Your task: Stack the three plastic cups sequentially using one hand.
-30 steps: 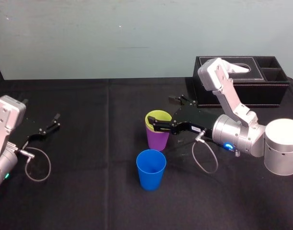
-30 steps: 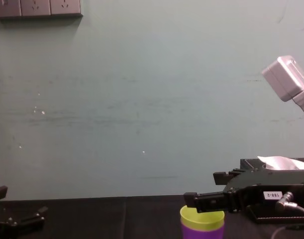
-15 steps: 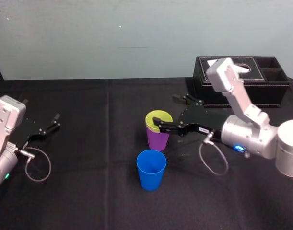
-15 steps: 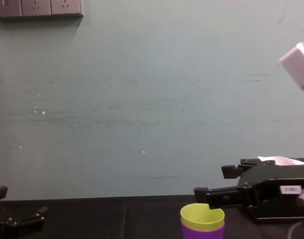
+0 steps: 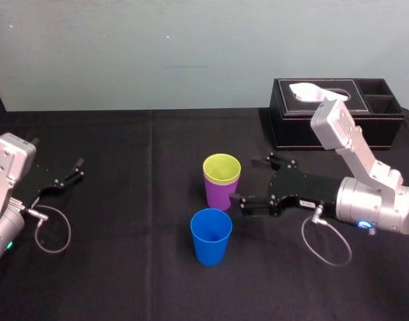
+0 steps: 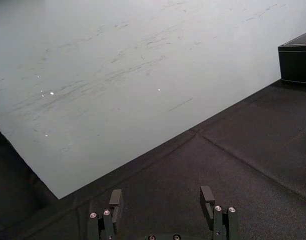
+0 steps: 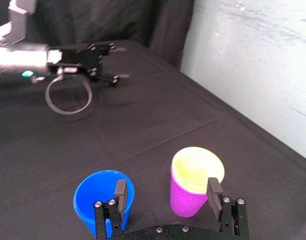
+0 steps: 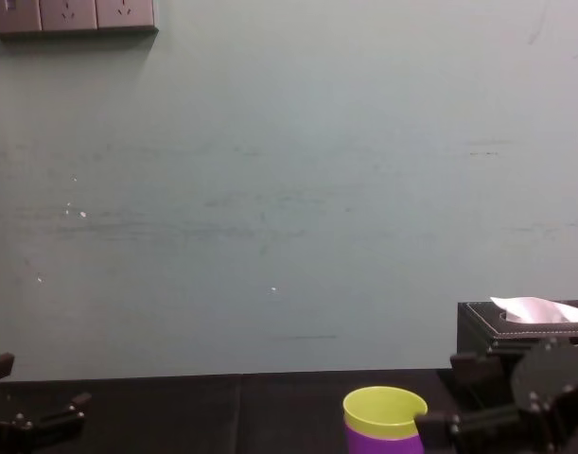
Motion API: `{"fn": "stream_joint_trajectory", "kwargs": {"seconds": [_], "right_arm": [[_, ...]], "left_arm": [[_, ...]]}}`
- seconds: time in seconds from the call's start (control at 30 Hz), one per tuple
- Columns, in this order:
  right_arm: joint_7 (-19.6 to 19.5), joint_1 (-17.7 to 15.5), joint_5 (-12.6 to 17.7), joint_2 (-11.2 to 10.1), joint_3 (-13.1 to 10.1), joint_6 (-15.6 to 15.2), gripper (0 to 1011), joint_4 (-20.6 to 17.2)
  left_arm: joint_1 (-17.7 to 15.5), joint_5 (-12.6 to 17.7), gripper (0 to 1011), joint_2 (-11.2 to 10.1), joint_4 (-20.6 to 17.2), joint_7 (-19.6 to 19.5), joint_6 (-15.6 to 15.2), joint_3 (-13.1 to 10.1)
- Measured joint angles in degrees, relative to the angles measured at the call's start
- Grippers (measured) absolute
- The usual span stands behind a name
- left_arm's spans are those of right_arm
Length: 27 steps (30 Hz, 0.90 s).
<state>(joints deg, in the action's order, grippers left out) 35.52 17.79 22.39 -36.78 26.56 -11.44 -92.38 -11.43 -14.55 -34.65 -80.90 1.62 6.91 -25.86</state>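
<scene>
A pale green-grey wall (image 5: pixel 191 47) rises straight behind the far edge of the bench (image 5: pixel 124 267) and runs the whole width of it. Its paint is matt and evenly lit, marked with faint horizontal scuffs and a few small white specks. High on the wall, above the bench's far left part, sits a row of white wall sockets (image 8: pixel 71 14). A black cloth covers the bench from edge to edge, with a fold crease (image 5: pixel 151 174) running from the far edge towards the near one. A dark curtain (image 7: pixel 142 25) hangs beyond the far left corner, meeting the wall.
</scene>
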Motion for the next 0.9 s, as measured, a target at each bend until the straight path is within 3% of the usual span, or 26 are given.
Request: {"fn": "stream_joint_trajectory", "kwargs": {"seconds": [0.2,0.5,0.9], "right_arm": [[4.29,0.5,0.37,-2.13,1.98,3.33,1003,1.51],[8.92,1.78,2.12,-3.43,4.11,6.25,1003,4.43],[12.09,4.3,1.79,-3.19,8.05,7.31,1003,8.91]], "left_arm": [[0.0,0.0,1011,0.0,0.0,0.0,0.0,0.0],[0.0,0.0,1011,0.0,0.0,0.0,0.0,0.0],[0.0,0.0,1011,0.0,0.0,0.0,0.0,0.0]]}}
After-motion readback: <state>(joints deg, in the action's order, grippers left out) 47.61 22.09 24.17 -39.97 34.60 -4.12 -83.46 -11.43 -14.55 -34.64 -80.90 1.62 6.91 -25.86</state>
